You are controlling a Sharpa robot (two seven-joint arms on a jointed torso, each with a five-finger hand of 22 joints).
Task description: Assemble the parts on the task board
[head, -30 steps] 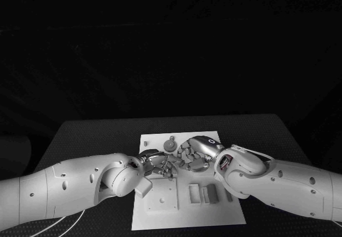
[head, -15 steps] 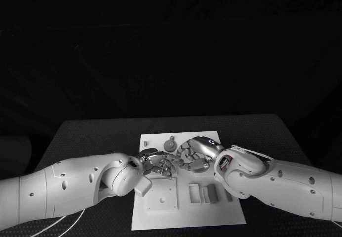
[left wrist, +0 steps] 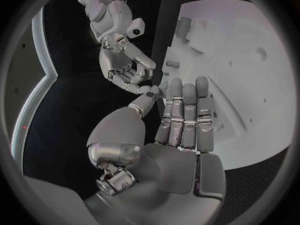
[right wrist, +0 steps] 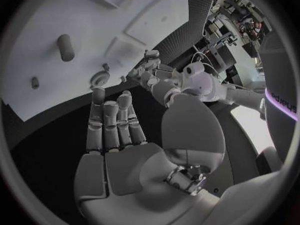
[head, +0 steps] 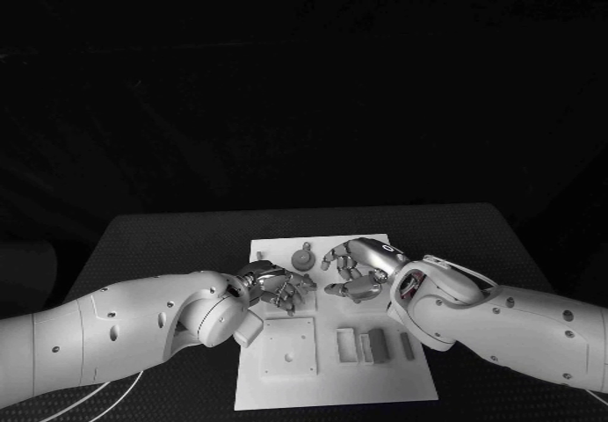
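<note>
A: Surface?
B: Black table (head: 165, 237), textured top, lower half of the head view. Background above it is dark; nothing can be made out there.

A: Board position?
B: White task board (head: 380, 387) lies centre-bottom of the frame, long side running away from the robot.

A: Parts?
B: A round part with a small tab (head: 304, 258) sits near the board's upper edge. A square plate (head: 289, 346) lies lower left on the board; upright rectangular blocks (head: 358, 345) stand just right of it.

A: Hands relative to those?
B: Left hand (head: 272, 288) is over the board's left-middle, just below the round part and above the square plate. Right hand (head: 358, 268) is over the upper-right part of the board, close beside the left hand.

A: State of the hands?
B: Left hand, in its wrist view (left wrist: 181, 120): fingers bent, side by side, holding nothing. Right hand, in its wrist view (right wrist: 115, 130): fingers extended, palm bare, holding nothing. Contact with the board: cannot tell.
</note>
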